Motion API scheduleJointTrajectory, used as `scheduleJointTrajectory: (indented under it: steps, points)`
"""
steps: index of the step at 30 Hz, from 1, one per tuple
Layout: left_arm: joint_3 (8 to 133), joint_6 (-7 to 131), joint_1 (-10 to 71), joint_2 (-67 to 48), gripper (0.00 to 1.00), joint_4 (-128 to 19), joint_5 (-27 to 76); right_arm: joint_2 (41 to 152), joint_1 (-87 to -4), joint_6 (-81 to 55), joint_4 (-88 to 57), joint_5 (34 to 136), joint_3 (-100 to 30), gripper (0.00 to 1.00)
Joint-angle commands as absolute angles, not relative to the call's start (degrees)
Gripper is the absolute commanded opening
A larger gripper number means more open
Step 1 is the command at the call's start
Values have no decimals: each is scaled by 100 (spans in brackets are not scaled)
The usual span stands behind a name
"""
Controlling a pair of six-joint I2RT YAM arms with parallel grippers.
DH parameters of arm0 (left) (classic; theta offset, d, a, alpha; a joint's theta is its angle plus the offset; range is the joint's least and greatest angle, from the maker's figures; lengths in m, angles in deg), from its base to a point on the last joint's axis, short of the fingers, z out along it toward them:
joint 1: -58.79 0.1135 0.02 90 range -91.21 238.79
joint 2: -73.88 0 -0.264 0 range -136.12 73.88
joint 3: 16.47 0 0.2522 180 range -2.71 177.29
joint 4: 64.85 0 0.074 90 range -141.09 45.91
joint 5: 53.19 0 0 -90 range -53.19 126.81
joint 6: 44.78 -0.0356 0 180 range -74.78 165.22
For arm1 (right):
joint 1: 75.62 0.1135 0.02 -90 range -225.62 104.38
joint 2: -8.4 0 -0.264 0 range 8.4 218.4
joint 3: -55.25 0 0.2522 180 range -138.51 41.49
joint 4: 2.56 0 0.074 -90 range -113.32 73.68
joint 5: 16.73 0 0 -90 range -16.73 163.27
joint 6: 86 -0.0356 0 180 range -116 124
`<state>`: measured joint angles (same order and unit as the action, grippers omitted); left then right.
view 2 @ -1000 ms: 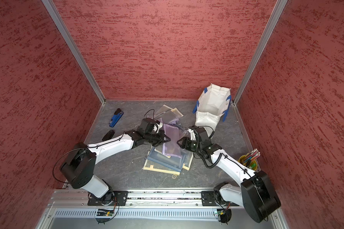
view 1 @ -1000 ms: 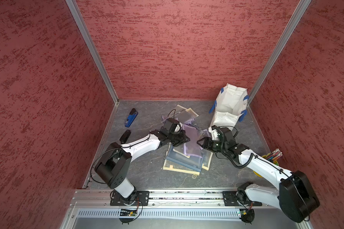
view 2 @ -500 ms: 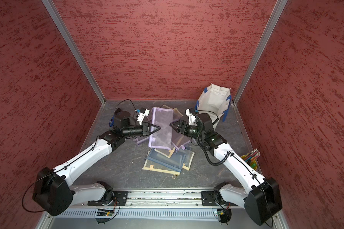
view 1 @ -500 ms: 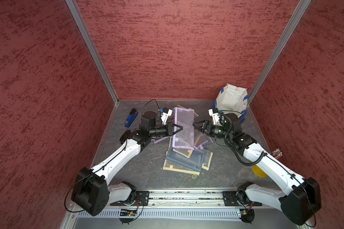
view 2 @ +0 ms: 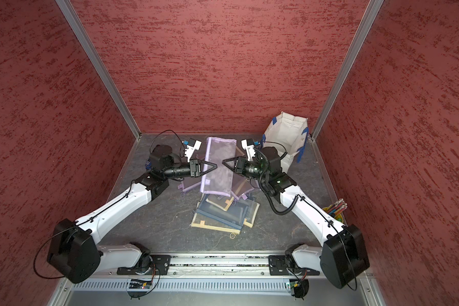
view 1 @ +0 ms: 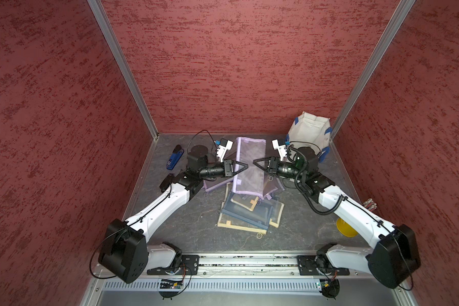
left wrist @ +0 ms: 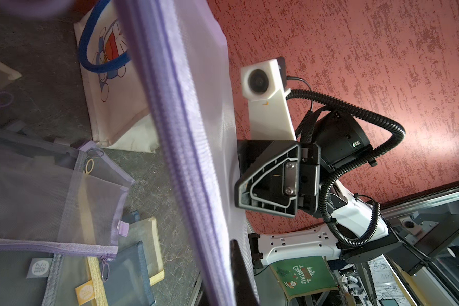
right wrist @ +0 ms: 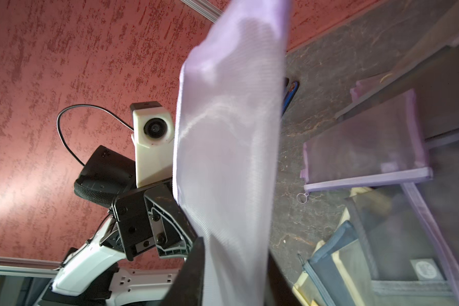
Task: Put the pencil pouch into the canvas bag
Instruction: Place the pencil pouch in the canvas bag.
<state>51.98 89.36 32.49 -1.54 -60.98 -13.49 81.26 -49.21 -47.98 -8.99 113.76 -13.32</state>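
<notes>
The purple mesh pencil pouch (view 1: 249, 159) hangs between the two pairs of fingers, lifted clear of the pile of other pouches (view 1: 249, 212) below them, probably so the right arm can take it over and carry it to the canvas bag (view 1: 310, 129) just behind the right fingers (view 1: 257, 160). The left fingers (view 1: 243, 166) pinch one long edge. The right fingers are closing on the opposite edge, whereas half a second ago they stood wide beside it.

A blue plastic stapler (view 1: 174, 158) lies near the left edge of the grey surface (view 1: 191, 227). A round yellow cup (view 1: 345, 231) sits at its right edge.
</notes>
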Motion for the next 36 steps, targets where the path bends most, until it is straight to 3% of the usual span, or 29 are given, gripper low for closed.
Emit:
scheduleJointTrajectory:
  steps: [1, 5, 11, 15, 27, 36]
  points:
    - [5398, 8934, 3216, -237, 0, -6201, -1329, 8072, -4895, -4537, -1271, 11374, -1700, 0]
    - [5546, 8723, 3225, -241, 23, -5747, -1018, 8082, -5002, -3856, -2327, 11064, -2337, 0]
    - [5544, 8415, 3211, -145, 82, -4931, -269, 8546, -6198, -3008, -4356, 10115, -4329, 0]
    - [5645, 8122, 3090, -79, 100, -4266, 193, 9421, -6915, -2546, -5554, 9271, -6011, 0]
    - [5972, 7642, 2746, -127, 100, -3277, 755, 12853, -7516, -1509, -8099, 7410, -11005, 0]
    - [5900, 7583, 2636, -151, 100, -3139, 846, 13102, -7781, -1045, -8091, 7195, -10366, 0]
